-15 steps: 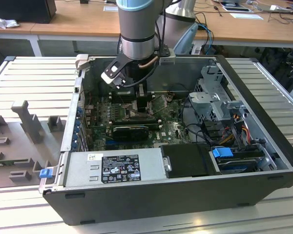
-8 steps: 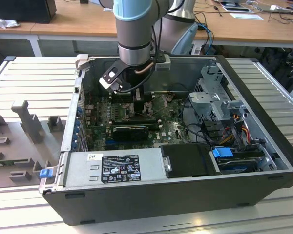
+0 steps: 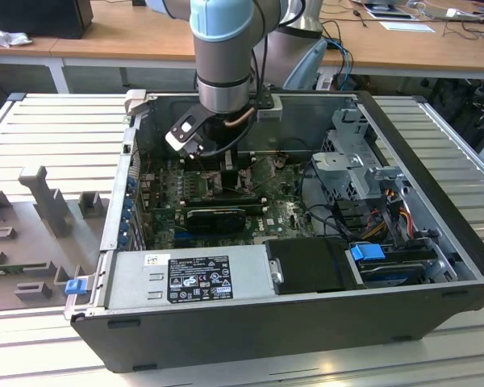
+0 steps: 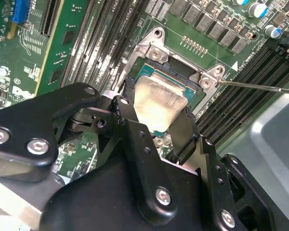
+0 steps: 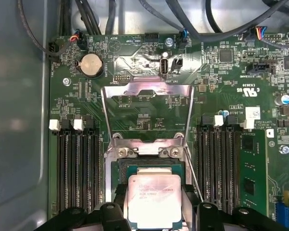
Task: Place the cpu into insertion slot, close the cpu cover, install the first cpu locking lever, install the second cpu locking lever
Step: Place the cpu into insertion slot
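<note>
- The arm (image 3: pixel 222 56) reaches down into an open computer case (image 3: pixel 460 242) that lies on its side on a slatted metal table (image 3: pixel 56 129).
- In the exterior view, the gripper (image 3: pixel 218 171) is low over the green motherboard (image 3: pixel 278 214), in the half of the case towards the exterior view's left.
- In both wrist views, the gripper (image 4: pixel 159 107) (image 5: pixel 154 195) has its black fingers (image 4: pixel 187 132) (image 5: pixel 116 198) drawn in narrow on two opposite edges of the cpu (image 4: pixel 156 103) (image 5: pixel 154 202), clamping it.
- The cpu sits pale metal side up between the fingers, level, with its green substrate edge showing around the lid in the second wrist view.
- The cpu is directly at the insertion slot (image 4: pixel 182 72) (image 5: pixel 135 166), and the dark socket rim shows past the chip's far edge. I cannot tell whether it is fully seated or just above the pins.
- The cpu cover (image 5: pixel 147 90) is swung open. It stands away from the socket on its hinge, and the board is visible through its window.
- A thin wire locking lever (image 4: pixel 260 87) is unlatched and angles away from the socket corner.
- Black memory slots (image 5: pixel 77 168) flank the socket on both sides.
- A round coin cell (image 5: pixel 92 64) lies beyond the open cover.
</note>
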Controlling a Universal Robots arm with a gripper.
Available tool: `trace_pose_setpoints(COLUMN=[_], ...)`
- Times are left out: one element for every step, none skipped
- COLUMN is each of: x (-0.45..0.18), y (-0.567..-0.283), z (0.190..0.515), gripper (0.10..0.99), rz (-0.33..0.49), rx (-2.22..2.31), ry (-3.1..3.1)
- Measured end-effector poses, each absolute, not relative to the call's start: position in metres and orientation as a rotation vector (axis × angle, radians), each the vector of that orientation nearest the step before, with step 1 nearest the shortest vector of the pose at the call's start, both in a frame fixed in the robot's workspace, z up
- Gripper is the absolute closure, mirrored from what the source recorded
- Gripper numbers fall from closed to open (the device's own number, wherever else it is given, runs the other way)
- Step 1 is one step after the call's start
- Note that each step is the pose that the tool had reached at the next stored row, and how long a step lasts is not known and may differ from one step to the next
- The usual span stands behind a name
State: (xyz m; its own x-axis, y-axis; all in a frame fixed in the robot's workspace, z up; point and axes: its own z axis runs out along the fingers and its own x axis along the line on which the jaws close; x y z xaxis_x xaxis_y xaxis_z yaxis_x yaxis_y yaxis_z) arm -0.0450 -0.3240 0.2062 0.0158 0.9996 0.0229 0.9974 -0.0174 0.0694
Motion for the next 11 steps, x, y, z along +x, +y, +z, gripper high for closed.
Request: trace_pose_setpoints(x=[-0.0448, -0.0445, -0.0443, -0.0441, -0.0441, -0.0440, -0.0440, -0.0440, -0.0440, -0.0440, -0.0440], y=[-0.3236, -0.3232, -0.3227, -0.3224, -0.3224, -0.3223, -0.3224, -0.3224, -0.3224, -0.3223, -0.3223], z=[0.2059, 0.2055, 0.2048, 0.2039, 0.2033, 0.2024, 0.2024, 0.2024, 0.2024, 0.2023, 0.2023], gripper=[0.557, 0.557, 0.557, 0.557, 0.557, 0.557, 0.557, 0.557, 0.557, 0.557, 0.557], rz=[0.100, 0.100, 0.099, 0.099, 0.098, 0.097, 0.097, 0.096, 0.097, 0.097, 0.097], rx=[2.216, 2.217, 2.218, 2.218, 2.219, 2.219, 2.219, 2.219, 2.219, 2.219, 2.219], ry=[2.177, 2.177, 2.177, 2.177, 2.177, 2.177, 2.177, 2.177, 2.177, 2.177, 2.177])
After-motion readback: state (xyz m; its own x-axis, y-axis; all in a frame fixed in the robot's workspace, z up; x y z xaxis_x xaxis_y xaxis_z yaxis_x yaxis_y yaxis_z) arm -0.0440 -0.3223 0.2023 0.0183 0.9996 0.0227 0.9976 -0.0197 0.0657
